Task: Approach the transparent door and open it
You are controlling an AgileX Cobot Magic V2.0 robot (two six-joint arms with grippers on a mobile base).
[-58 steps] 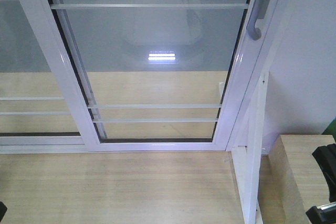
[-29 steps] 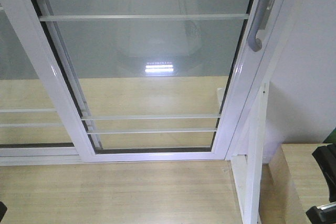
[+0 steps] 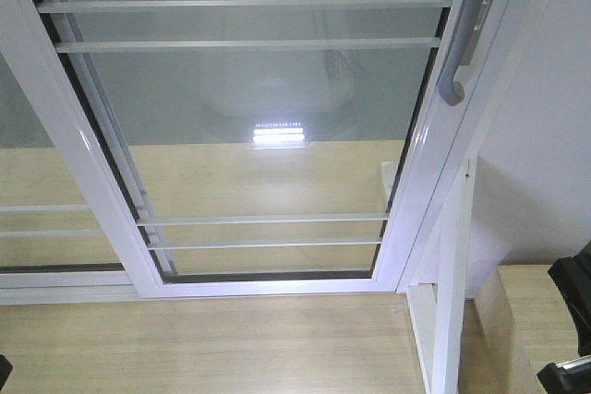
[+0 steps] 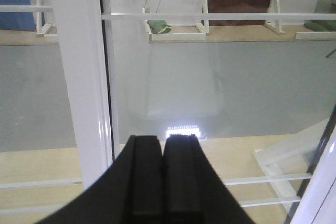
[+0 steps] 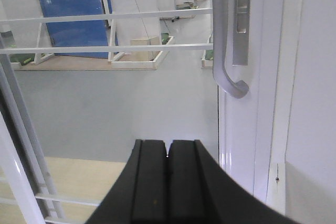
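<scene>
Door (image 3: 268, 108), one grey handle (image 3: 459, 53), left pincer (image 4: 164, 145), right pincer (image 5: 168, 148), both closed, empty

looks like an indoor test hall or robot lab, not a real home, glass door (image 3: 268, 126) on a pale wood platform (image 3: 203, 348), beyond the left fingers (image 4: 146, 182) a bare grey floor (image 4: 236, 87) with more white-framed wood platforms (image 4: 178, 32), blue panel (image 5: 73, 9) up-left of the right fingers (image 5: 152, 182)

Pale wood floor (image 3: 203, 348), white wall (image 3: 545, 136) on the right, grey floor (image 5: 115, 108) and blue panel (image 5: 73, 11) beyond.
</scene>
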